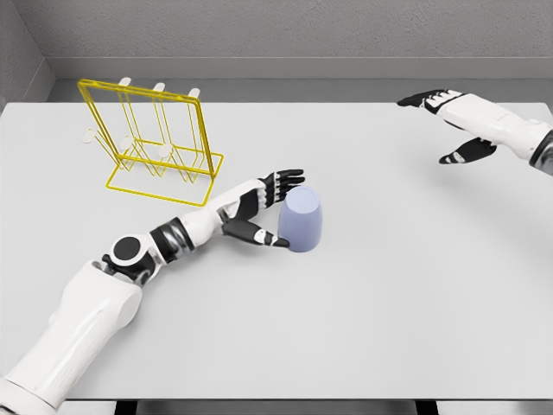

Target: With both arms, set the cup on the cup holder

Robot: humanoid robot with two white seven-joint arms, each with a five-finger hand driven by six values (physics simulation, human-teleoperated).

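Observation:
A pale lavender cup (302, 220) stands upside down near the middle of the white table (406, 303). My left hand (278, 207) is right beside the cup's left side, fingers spread above and thumb low against the cup's base, not closed around it. The yellow wire cup holder (154, 138) with white-tipped pegs stands at the back left, behind my left hand. My right hand (449, 125) hovers open at the far right, well away from the cup, with fingers extended leftward.
Grey walls rise behind the table's back edge. My left forearm (164, 238) lies diagonally across the table between the holder and the front edge.

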